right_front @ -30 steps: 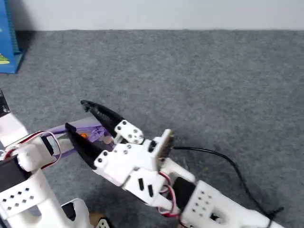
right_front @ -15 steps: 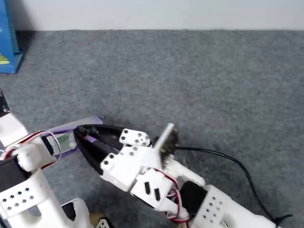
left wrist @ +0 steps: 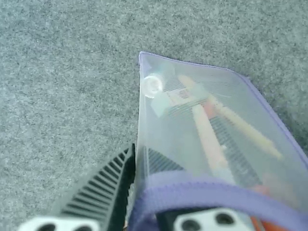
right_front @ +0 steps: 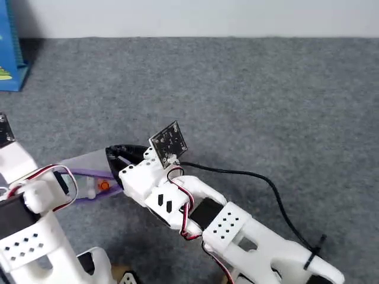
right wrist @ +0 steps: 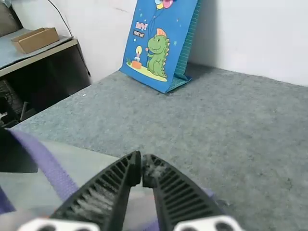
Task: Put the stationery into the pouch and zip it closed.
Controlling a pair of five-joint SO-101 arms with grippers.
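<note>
High view: fixed above, looking steeply down over the grey carpet (right_front: 266, 89), set well back; wall (right_front: 207, 18) along the far edge.
Left wrist view: very near, facing down onto the clear pouch (left wrist: 207, 130) and the carpet around it.
Right wrist view: low, almost level, facing across the carpet toward a blue gift bag (right wrist: 161, 43) and the wall.
Shared: pouch in all three views; gift bag at the high view's edge and in the right wrist view.

A plain workroom: grey carpeted surface (right_front: 266, 89), white wall (right wrist: 250, 33), cardboard box (right wrist: 36, 38) on a side desk (right wrist: 45, 52).
</note>
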